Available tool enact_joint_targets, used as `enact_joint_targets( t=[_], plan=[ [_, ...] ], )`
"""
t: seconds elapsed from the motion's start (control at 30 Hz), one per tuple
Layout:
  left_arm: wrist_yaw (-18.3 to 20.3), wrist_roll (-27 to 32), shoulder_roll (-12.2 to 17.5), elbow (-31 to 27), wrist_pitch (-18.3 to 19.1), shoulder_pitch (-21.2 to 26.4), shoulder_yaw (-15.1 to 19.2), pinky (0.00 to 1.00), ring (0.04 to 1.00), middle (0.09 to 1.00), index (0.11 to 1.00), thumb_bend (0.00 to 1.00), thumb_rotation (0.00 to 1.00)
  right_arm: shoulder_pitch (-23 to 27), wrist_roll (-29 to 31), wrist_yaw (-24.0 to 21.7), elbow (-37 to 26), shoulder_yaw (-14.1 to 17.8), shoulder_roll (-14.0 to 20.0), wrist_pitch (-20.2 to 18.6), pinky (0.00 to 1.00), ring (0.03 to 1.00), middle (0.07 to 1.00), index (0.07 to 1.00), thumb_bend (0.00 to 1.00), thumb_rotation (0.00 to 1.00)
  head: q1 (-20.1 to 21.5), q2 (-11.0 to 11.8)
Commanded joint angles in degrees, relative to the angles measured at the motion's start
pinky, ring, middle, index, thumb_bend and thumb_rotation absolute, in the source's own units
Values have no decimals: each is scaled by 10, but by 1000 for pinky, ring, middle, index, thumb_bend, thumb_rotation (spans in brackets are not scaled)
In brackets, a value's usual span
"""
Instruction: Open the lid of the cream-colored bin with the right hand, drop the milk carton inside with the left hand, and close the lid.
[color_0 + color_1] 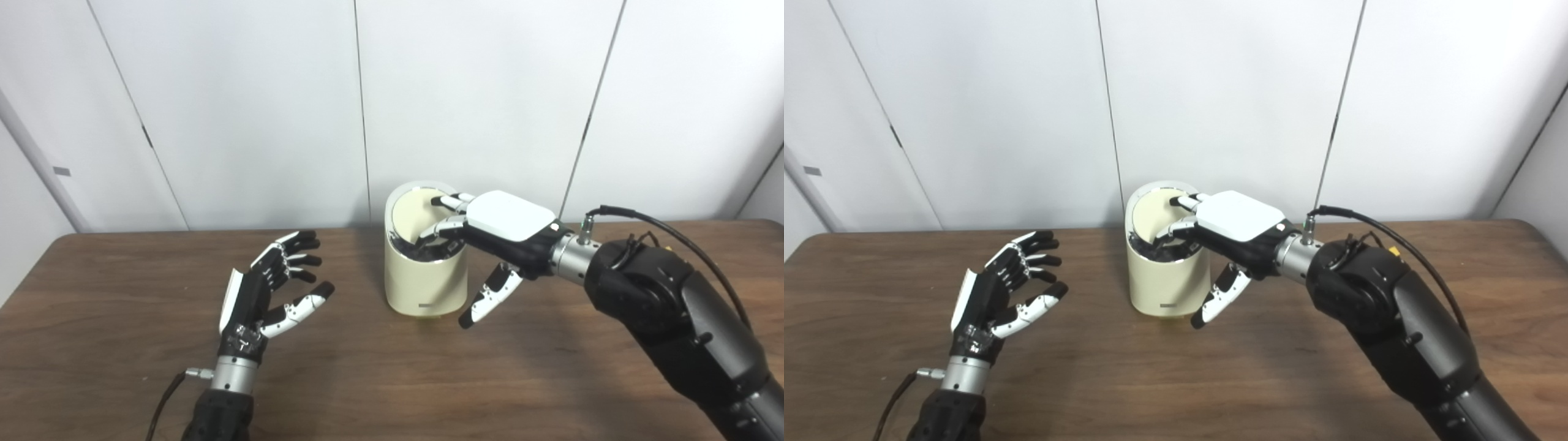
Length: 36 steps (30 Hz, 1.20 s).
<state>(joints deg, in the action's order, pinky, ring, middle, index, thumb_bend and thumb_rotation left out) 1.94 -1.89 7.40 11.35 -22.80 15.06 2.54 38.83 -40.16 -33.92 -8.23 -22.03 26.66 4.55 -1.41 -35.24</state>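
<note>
The cream-colored bin [422,282] stands at the middle of the table, near the back. Its lid [411,215] is tilted up toward the rear, showing a dark opening beneath. My right hand [499,229] reaches over the bin's right rim. Its fingers [450,202] lie spread against the raised lid, and the thumb [490,294] hangs down outside the bin wall. My left hand [269,282] hovers left of the bin, palm turned toward it, fingers apart and empty. No milk carton shows in either view.
The brown wooden table [380,380] runs across the whole picture. White wall panels [245,110] stand right behind its far edge. A black cable [667,229] loops over my right forearm.
</note>
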Motion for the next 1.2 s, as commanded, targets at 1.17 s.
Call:
enact_joint_targets(
  t=[1.17],
  plan=[
    [13,15,9,-21,-12,15,3,548,671,760,797,657,210,-159,197,178,-2,221,-67,-70,963,1000,993,944,739,313,9,14]
  ],
)
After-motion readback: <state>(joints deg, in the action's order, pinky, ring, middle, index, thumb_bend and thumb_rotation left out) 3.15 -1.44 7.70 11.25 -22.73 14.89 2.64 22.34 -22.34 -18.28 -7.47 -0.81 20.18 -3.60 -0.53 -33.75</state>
